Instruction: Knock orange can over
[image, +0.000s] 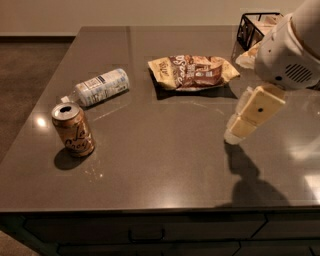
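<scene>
The orange can (73, 130) stands upright near the front left of the dark countertop (165, 165), with dark script lettering and a silver top. My gripper (234, 134) hangs above the right side of the counter on a white arm, far to the right of the can and not touching it. Its cream fingers point down and to the left.
A clear plastic bottle (96, 87) with a white-blue label lies on its side behind the can. A brown-and-cream snack bag (192, 71) lies at the middle back. A black wire basket (255, 27) stands at the back right corner. Drawers run below the counter's front edge.
</scene>
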